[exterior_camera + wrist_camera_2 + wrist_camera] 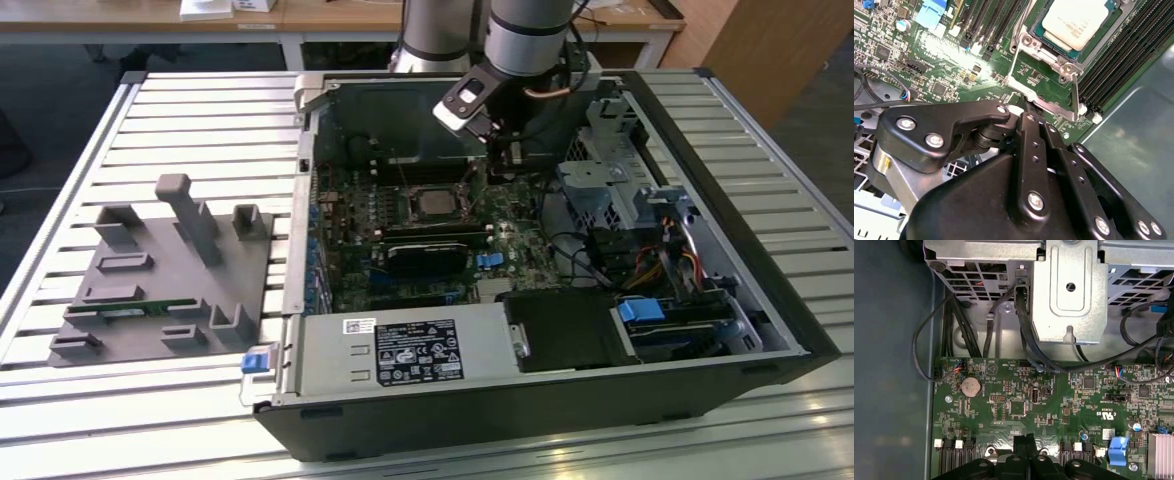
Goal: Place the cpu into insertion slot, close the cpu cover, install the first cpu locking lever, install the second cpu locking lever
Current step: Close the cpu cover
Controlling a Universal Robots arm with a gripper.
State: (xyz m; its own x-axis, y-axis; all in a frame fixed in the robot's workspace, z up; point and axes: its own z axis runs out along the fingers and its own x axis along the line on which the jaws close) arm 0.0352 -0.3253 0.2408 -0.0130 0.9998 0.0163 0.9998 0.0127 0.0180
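We see the tool [1026, 104] low over the green motherboard [1054, 405], inside the open computer case [534, 412] that lies on the bench [200, 110]. Its two fingers are pressed together with nothing visible between them, and the tips are touching or almost touching the edge of the cpu cover [1054, 106]. The cpu [1074, 21] lies flat in the insertion slot [1054, 55] with its silver top uncovered, and the cover stands tilted up just beside it.
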